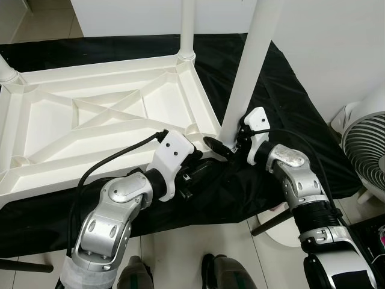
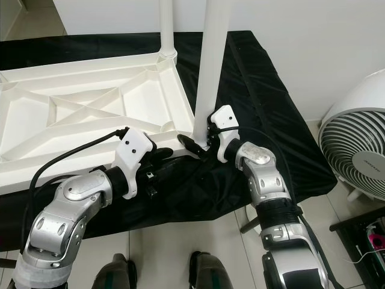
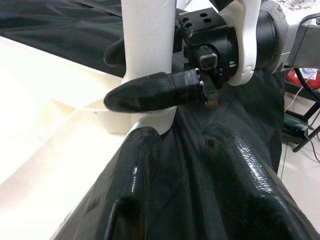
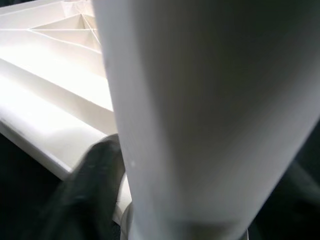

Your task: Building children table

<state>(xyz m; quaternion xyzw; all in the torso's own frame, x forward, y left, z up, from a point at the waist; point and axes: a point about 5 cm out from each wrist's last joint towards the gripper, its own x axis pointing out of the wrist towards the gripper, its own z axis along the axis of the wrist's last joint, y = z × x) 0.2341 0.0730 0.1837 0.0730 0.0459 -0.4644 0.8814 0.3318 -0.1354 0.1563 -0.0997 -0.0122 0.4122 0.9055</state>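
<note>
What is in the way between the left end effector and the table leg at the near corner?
A finger of the right end effector. The left end effector hovers over the black cloth, with that finger between it and the leg that the right end effector grips.

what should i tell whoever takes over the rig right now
Right gripper: shut on the near leg, low down by its socket.
Left gripper: open, holding nothing, over the black cloth just short of that leg.
The white tabletop lies upside down on the cloth. Both far legs stand in their corners.
Left to do: confirm the near leg is fully seated. The other near corner cannot be judged.
</note>
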